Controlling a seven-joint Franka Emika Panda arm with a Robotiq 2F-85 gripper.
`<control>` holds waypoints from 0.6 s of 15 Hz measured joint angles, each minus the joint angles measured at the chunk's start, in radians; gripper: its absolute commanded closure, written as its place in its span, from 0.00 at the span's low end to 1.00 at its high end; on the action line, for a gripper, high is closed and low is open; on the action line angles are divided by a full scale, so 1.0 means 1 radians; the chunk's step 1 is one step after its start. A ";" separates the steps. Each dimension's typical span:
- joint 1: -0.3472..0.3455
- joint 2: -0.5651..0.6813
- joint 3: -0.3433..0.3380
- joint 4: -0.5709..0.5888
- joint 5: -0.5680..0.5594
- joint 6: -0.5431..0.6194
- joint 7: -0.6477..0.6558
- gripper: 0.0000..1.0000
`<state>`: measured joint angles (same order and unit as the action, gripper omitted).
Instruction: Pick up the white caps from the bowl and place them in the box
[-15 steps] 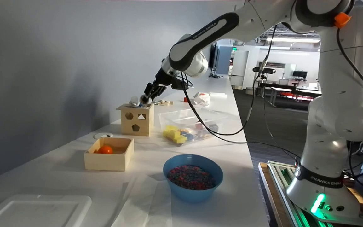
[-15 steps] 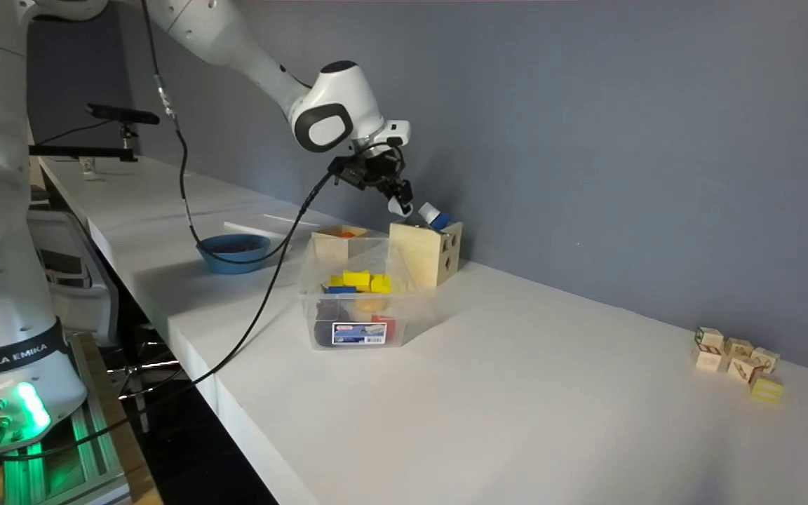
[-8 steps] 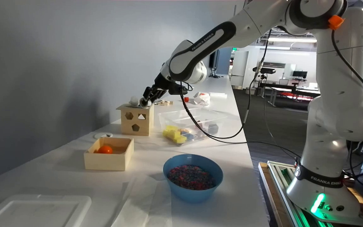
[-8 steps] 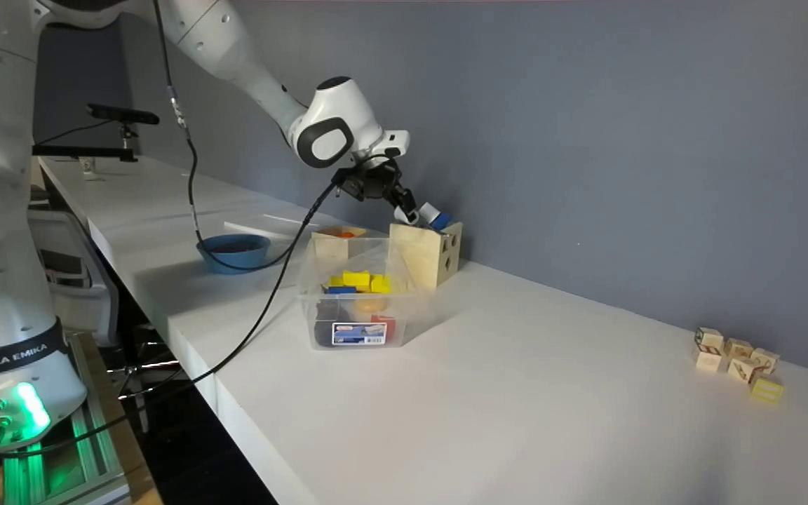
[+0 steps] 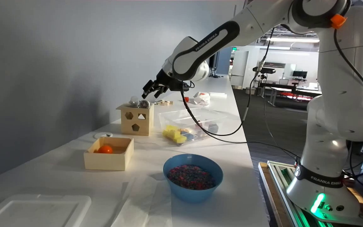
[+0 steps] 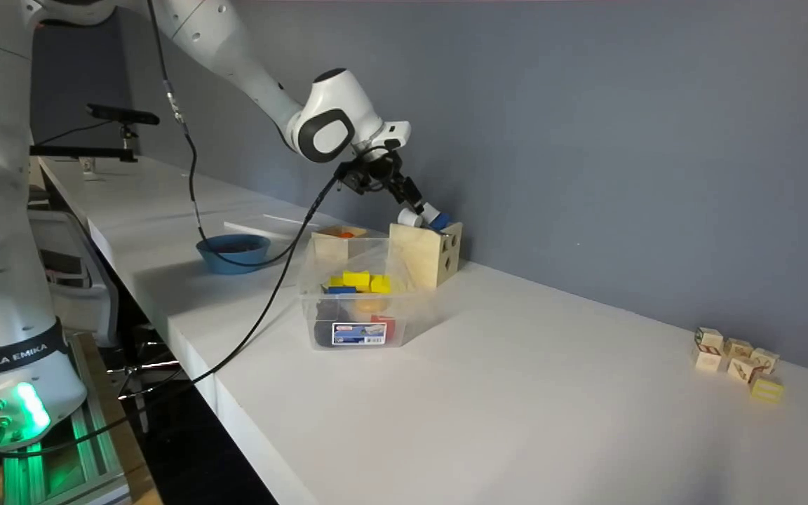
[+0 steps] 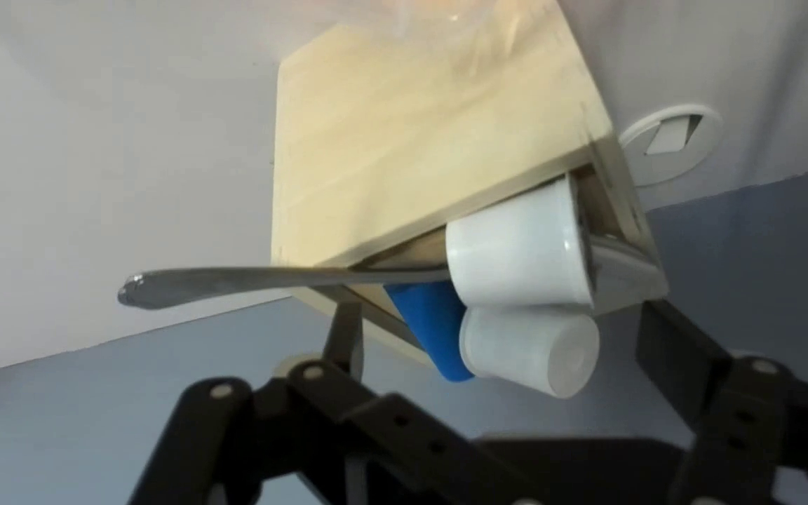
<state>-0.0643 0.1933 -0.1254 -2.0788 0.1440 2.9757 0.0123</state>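
Observation:
My gripper stands open just above the light-wood box, whose face has dark holes. In the wrist view its jaws are wide apart with nothing gripped. A white cap lies on its side in the box's open top. Touching it is a second white cap, tilted and partly sticking out, beside a blue cup. Both caps show on top of the box in both exterior views. What lies deeper inside the box is hidden. A cable grommet, a small flat whitish round thing, is set in the table beside the box.
A metal handle juts from the box's top. A low tan box with an orange ball, a blue bowl and a clear bin of toys stand nearby. The grey wall rises close behind the box.
My gripper has come down with a white cap, let it go on top of the box, then opened and lifted slightly above it.

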 measured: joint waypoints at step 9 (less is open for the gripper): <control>0.037 -0.398 0.038 -0.242 0.218 -0.226 -0.452 0.00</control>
